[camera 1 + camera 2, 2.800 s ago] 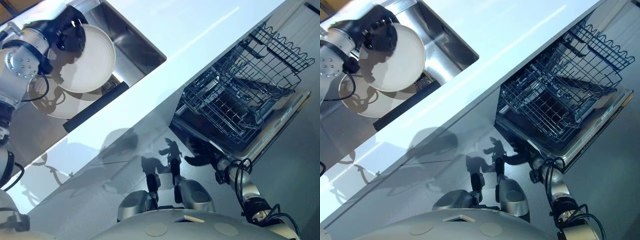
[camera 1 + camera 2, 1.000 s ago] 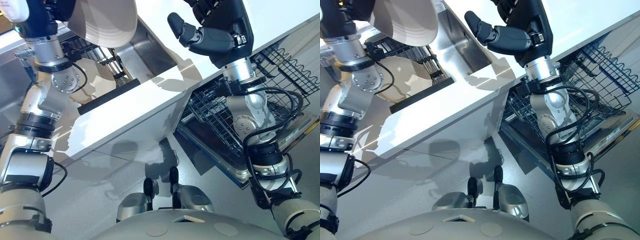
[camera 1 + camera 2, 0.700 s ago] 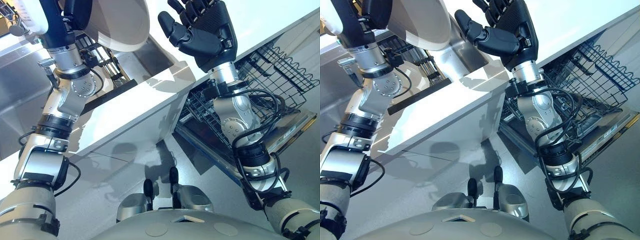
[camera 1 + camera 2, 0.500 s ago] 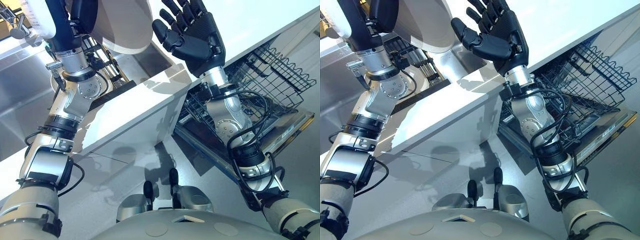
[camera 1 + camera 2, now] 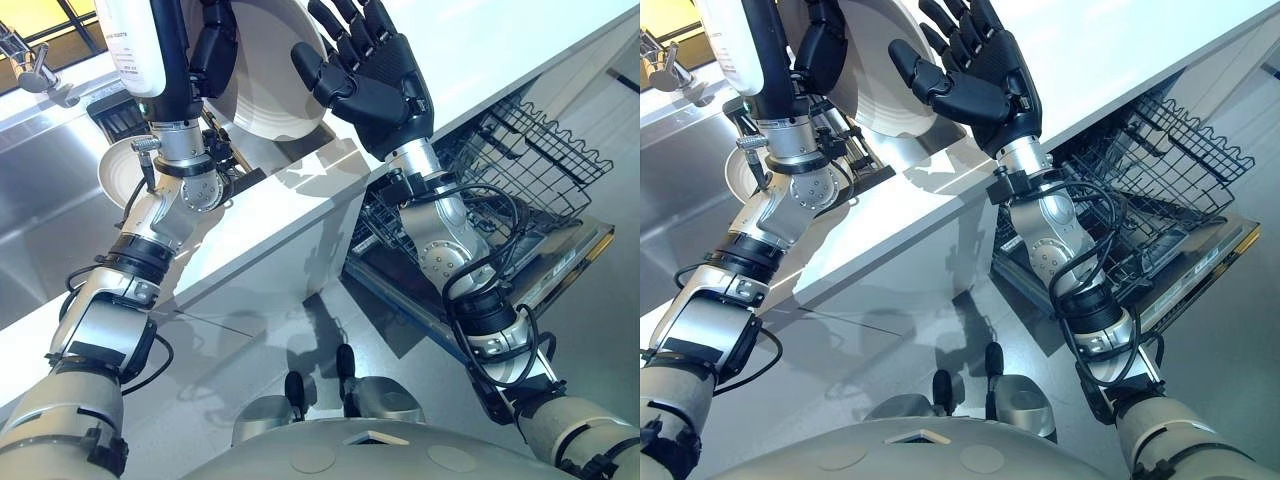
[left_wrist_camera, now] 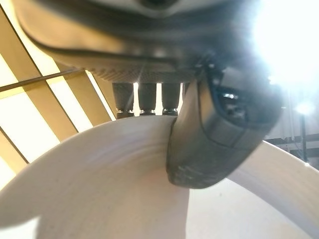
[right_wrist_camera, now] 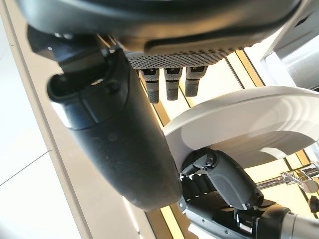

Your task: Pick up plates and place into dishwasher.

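Note:
My left hand (image 5: pixel 212 45) is raised over the sink, shut on the rim of a white plate (image 5: pixel 265 85) that it holds upright. In the left wrist view its thumb (image 6: pixel 214 134) presses on the plate (image 6: pixel 99 189). My right hand (image 5: pixel 385 85) is open with fingers spread, its palm facing the plate and close beside it; whether it touches the plate I cannot tell. The right wrist view shows the plate (image 7: pixel 244 124) just past that hand's fingers. A second white plate (image 5: pixel 118 175) lies in the sink behind my left arm.
The white counter (image 5: pixel 300 210) runs across the middle. To its right the open dishwasher has its dark wire rack (image 5: pixel 520 160) pulled out over the lowered door (image 5: pixel 565 265). A faucet (image 5: pixel 30 65) stands at the sink's far left.
My left hand has carried the plate to the right and turned its face toward the right hand. The right hand has risen from beside the dishwasher and closed in on the plate.

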Motion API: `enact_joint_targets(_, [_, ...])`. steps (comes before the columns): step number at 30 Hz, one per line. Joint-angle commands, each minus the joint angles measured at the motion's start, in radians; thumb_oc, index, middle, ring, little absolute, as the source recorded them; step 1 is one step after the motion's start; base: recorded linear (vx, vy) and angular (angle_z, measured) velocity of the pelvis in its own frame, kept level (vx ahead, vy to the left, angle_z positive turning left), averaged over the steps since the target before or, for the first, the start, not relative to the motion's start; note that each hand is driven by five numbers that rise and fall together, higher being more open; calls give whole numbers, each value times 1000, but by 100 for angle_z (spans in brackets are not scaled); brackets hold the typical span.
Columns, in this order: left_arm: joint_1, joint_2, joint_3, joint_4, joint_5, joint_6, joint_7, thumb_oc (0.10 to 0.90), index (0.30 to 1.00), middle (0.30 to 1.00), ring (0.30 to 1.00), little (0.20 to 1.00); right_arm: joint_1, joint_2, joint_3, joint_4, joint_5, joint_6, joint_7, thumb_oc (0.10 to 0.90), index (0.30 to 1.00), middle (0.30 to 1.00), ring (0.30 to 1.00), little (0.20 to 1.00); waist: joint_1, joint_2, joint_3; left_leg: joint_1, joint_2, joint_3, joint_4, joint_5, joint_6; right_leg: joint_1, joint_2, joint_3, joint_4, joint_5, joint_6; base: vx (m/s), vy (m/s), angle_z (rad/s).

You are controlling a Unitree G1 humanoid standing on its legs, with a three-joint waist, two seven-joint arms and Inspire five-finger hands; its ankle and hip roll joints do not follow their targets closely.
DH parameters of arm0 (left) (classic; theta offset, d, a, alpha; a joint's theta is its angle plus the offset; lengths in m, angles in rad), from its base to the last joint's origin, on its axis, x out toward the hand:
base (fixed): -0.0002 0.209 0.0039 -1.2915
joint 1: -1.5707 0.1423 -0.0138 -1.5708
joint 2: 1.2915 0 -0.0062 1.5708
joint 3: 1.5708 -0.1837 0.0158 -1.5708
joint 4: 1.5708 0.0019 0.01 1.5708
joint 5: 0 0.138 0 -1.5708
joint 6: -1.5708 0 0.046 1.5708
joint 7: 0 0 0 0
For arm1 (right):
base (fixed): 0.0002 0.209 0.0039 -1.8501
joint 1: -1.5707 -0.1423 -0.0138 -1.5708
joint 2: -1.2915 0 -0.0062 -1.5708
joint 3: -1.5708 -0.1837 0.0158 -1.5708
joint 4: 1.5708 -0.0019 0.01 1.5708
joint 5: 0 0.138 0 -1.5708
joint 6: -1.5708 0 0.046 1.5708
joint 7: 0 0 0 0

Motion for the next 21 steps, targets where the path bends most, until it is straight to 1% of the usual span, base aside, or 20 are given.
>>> enact_joint_targets(1, [-106, -7, -42, 50, 24, -75, 25, 100, 300, 300, 300, 200, -16, 67, 3, 9, -34, -66, 16, 800, 900, 900, 900, 900, 2, 13, -174, -58, -11, 13, 1, -52, 1, 62, 4, -53, 96, -220, 68, 29, 16, -4])
enact_joint_targets(5, [-92, -26, -45, 18, 40, -111, 47, 100, 300, 300, 300, 200, 3, 71, 11, 35, -94, -45, -25, 800, 900, 900, 900, 900, 1, 15, -174, -53, -17, 10, 1, -54, 7, 59, 2, -46, 105, -222, 68, 25, 22, -2])
enact_joint_targets(6, [-84, -31, -39, -6, 53, -126, 63, 100, 300, 300, 300, 200, 13, 73, 11, 54, -103, -31, -46, 800, 900, 900, 900, 900, 0, 15, -174, -52, -19, 8, 1, -56, 10, 59, 2, -42, 107, -224, 68, 39, 46, 0])
enact_joint_targets(9, [-71, -36, -19, -78, 66, -128, 55, 100, 300, 300, 300, 200, 40, 76, -1, 85, -116, -12, -67, 800, 900, 900, 900, 900, 0, 18, -175, -51, -24, 2, 1, -57, 12, 58, 1, -38, 109, -223, 69, 33, 52, 0])
enact_joint_targets(10, [-71, -35, -18, -96, 60, -126, 51, 100, 300, 300, 300, 200, 45, 75, -3, 91, -113, -15, -71, 487, 632, 632, 632, 587, 0, 18, -174, -51, -25, 0, 1, -58, 13, 58, 0, -38, 109, -223, 69, 20, 47, -1])
enact_joint_targets(11, [-68, -39, -12, -116, 57, -125, 36, 100, 300, 300, 300, 200, 51, 79, -7, 94, -118, -16, -74, 100, 300, 300, 300, 200, 0, 19, -173, -51, -26, -1, 1, -59, 14, 58, -1, -39, 110, -223, 70, 19, 46, -2])
enact_joint_targets(16, [-43, -48, -2, -217, 37, -88, -23, 100, 300, 300, 300, 200, 77, 84, -22, 74, -124, -33, -104, 100, 300, 300, 300, 200, 4, 20, -166, -50, -35, -6, 3, -62, 22, 54, -6, -39, 113, -220, 75, 10, 48, 0])
enact_joint_targets(17, [-31, -52, 0, -235, 38, -75, -27, 100, 300, 300, 300, 200, 81, 85, -21, 62, -151, -43, -113, 100, 300, 300, 300, 200, 4, 20, -162, -50, -39, -7, 4, -64, 26, 51, -7, -36, 115, -220, 76, -2, 53, -1])
enact_joint_targets(21, [6, -64, 28, -255, 56, -71, -29, 100, 300, 300, 300, 200, 89, 78, -33, 41, -196, -51, -120, 100, 300, 300, 300, 200, 4, 21, -158, -48, -45, -6, 5, -67, 33, 47, -11, -30, 118, -218, 79, -1, 57, -2])
